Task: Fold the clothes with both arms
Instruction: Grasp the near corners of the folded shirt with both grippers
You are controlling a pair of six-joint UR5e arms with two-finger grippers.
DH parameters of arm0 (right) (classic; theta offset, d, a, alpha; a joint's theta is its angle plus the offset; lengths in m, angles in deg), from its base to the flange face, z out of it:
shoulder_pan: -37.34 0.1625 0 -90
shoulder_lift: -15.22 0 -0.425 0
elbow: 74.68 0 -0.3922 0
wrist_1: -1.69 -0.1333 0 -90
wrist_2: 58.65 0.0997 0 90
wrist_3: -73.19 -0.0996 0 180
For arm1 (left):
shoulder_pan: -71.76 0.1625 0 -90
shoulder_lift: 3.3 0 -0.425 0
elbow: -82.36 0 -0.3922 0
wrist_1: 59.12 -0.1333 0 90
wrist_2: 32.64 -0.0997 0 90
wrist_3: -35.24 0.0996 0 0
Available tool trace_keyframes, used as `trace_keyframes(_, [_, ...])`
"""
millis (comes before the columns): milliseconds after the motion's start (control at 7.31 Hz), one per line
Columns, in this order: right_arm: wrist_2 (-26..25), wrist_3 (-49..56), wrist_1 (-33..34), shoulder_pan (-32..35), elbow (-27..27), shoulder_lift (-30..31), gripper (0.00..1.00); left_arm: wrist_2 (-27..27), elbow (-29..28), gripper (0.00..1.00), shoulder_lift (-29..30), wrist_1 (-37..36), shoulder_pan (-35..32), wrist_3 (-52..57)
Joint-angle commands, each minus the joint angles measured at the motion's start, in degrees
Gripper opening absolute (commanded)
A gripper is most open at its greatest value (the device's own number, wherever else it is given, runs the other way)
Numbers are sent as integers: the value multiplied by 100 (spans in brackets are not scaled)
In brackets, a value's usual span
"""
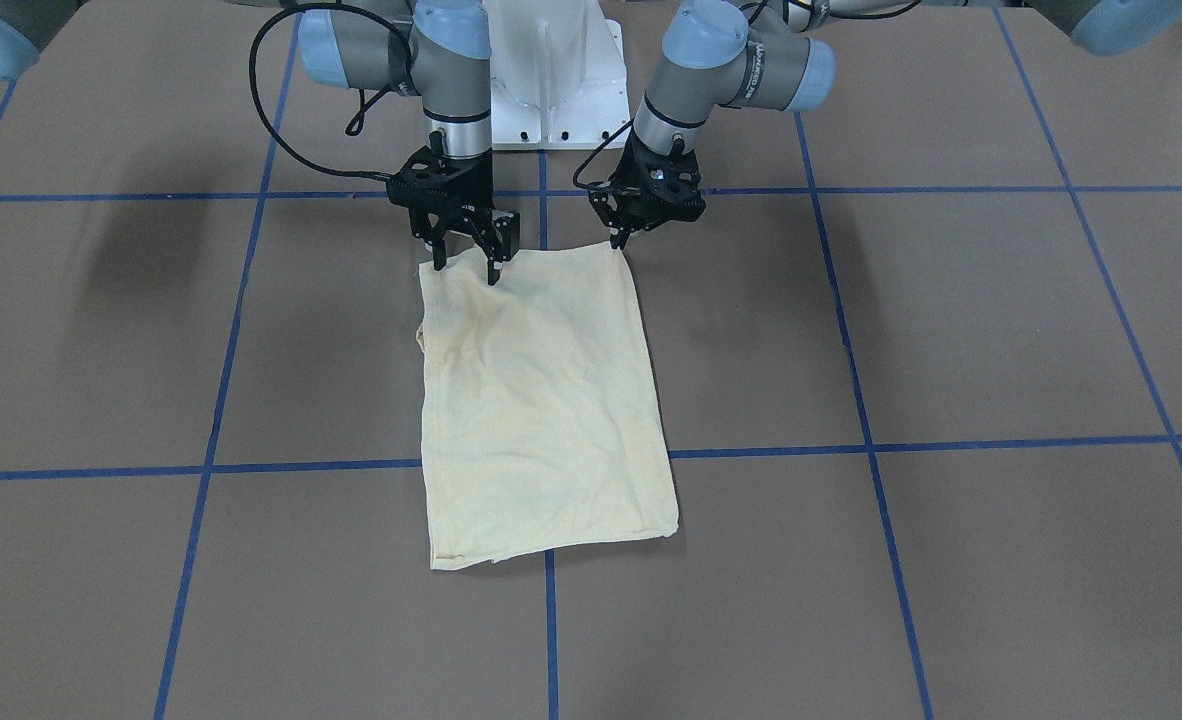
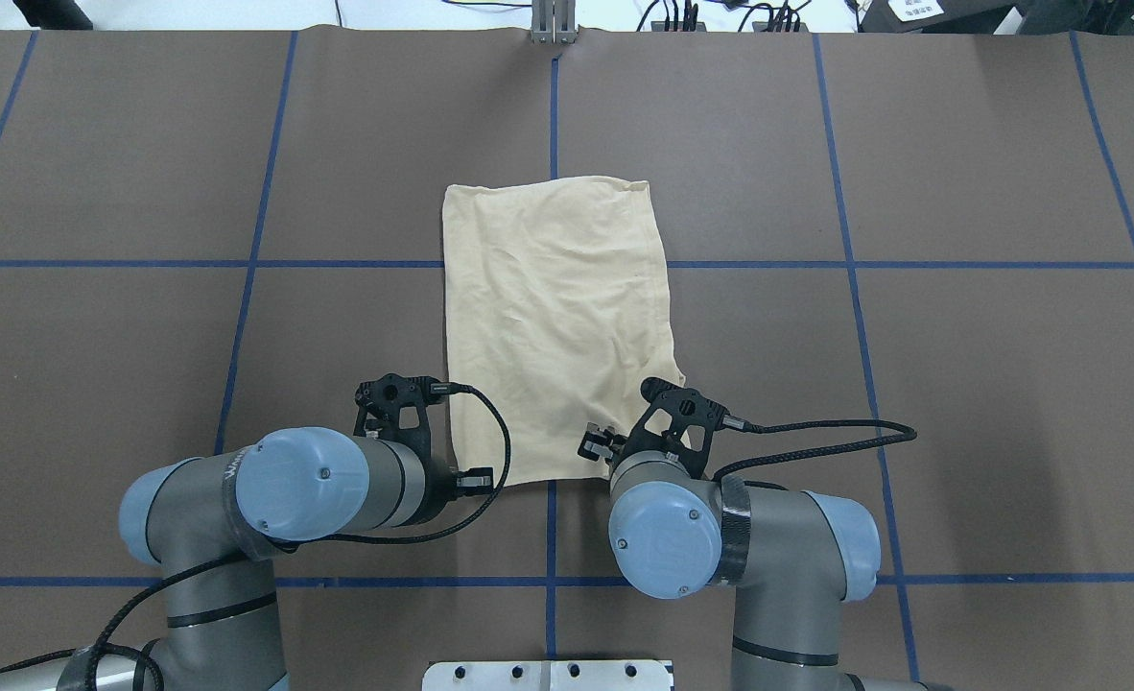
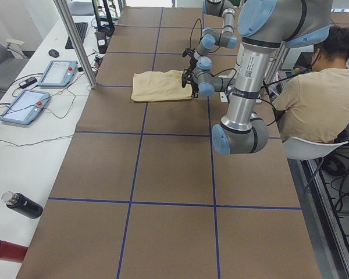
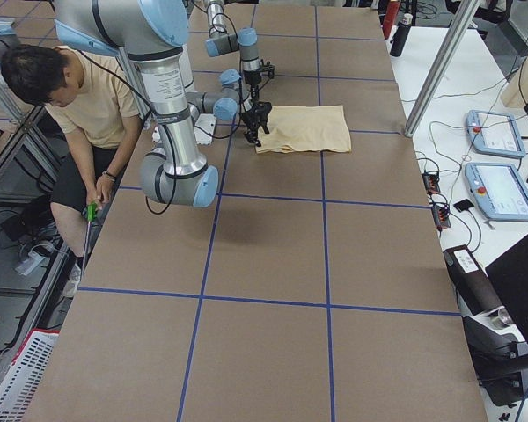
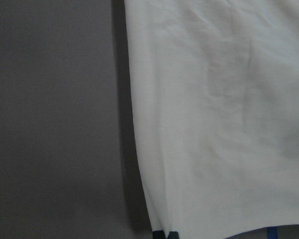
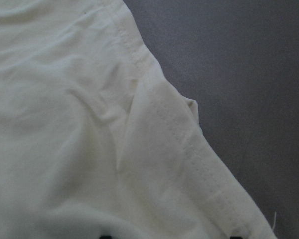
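Note:
The pale cream-yellow shirt (image 1: 541, 400) lies folded into a flat rectangle on the brown table, print and label hidden; it also shows from overhead (image 2: 557, 307). Both grippers are at its edge nearest the robot. My left gripper (image 1: 617, 243) points down at one near corner with its jaws together on the cloth edge; the left wrist view shows the tips (image 5: 163, 235) at the shirt's edge (image 5: 219, 124). My right gripper (image 1: 467, 272) is open, its fingers spread over the other near corner; the right wrist view shows its fingertips (image 6: 105, 236) wide apart above the hem (image 6: 189, 149).
The white pedestal base (image 1: 556, 90) stands behind the grippers. Blue tape lines (image 1: 851, 445) grid the table. A seated operator (image 3: 314, 99) is beside the robot. Teach pendants (image 3: 58, 72), a metal post (image 3: 75, 43) and bottles (image 3: 23, 204) are along the far side.

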Motion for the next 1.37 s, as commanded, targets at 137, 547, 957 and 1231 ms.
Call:
trace_keyframes(137, [0,-91,-7,0,33,-127,17,7,0,0,27,0,0,21])
trace_keyframes(547, [-9,-126,72,0,68,-127,0,33,0,0,44,0,9,38])
trace_keyframes(957, [0,-100,81,70,-246,-109,0,68,191,0,18,-17,9,64])
trace_keyframes(1231, [9,-100,255,1,-790,66,0,68,604,0,-35,-35,9,47])
